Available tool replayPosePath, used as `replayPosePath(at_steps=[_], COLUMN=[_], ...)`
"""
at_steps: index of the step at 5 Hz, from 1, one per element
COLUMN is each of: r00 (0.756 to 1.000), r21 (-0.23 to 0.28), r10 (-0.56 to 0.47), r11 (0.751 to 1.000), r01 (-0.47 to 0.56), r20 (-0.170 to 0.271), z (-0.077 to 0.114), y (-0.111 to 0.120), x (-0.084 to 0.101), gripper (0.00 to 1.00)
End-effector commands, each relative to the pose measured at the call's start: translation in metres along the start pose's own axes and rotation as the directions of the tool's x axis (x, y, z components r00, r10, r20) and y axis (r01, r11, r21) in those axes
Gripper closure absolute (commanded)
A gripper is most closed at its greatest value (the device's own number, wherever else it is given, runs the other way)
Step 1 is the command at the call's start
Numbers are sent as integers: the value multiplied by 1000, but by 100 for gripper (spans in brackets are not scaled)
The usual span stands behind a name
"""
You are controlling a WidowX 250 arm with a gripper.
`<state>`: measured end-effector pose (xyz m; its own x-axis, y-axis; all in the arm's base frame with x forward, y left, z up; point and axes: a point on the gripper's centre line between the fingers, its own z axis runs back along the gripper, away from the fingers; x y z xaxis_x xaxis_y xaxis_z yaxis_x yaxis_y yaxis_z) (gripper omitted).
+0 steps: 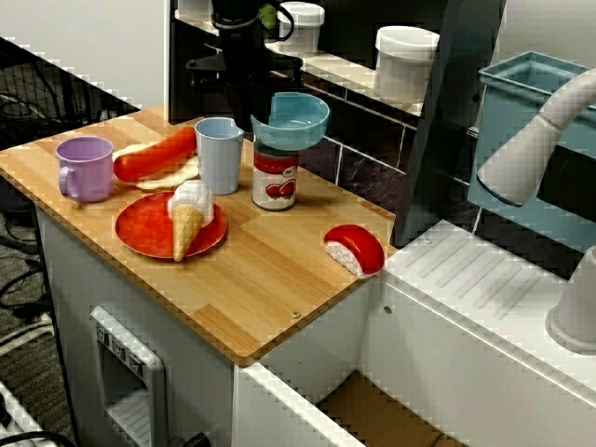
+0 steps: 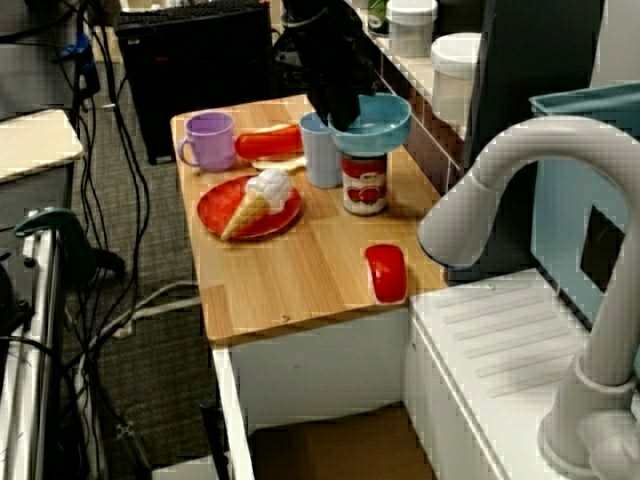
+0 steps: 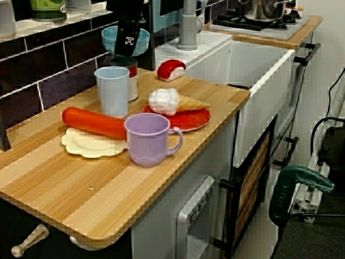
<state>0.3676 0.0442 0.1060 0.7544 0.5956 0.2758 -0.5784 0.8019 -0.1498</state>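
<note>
The gripper (image 2: 345,115) has its fingers closed on the rim of the blue bowl (image 2: 385,125), on the side facing the cup. The bowl sits directly over the tomato can (image 1: 276,179), toward the back of the wooden counter (image 1: 270,279). Whether it rests on the lid or hangs just clear I cannot tell from any view. A pale blue cup (image 1: 220,154) stands just beside the can. A rim pinch leaves the bowl's weight off to one side, so in my judgement the hold should be firm and the bowl level — any sideways drift or tilt could nudge the can or the cup.
</note>
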Motion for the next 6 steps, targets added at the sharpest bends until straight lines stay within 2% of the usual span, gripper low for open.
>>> replayPosePath(at_steps=[1,4,5,6], r00=[1000,1000,1000,1000], r21=[-11,5,8,10], r10=[-5,-12,-10,-12], r11=[1000,1000,1000,1000], r01=[5,12,10,12], r20=[19,22,20,15], z=[8,5,5,3], y=[1,2,3,3], x=[3,1,1,1], gripper=[100,100,34,0])
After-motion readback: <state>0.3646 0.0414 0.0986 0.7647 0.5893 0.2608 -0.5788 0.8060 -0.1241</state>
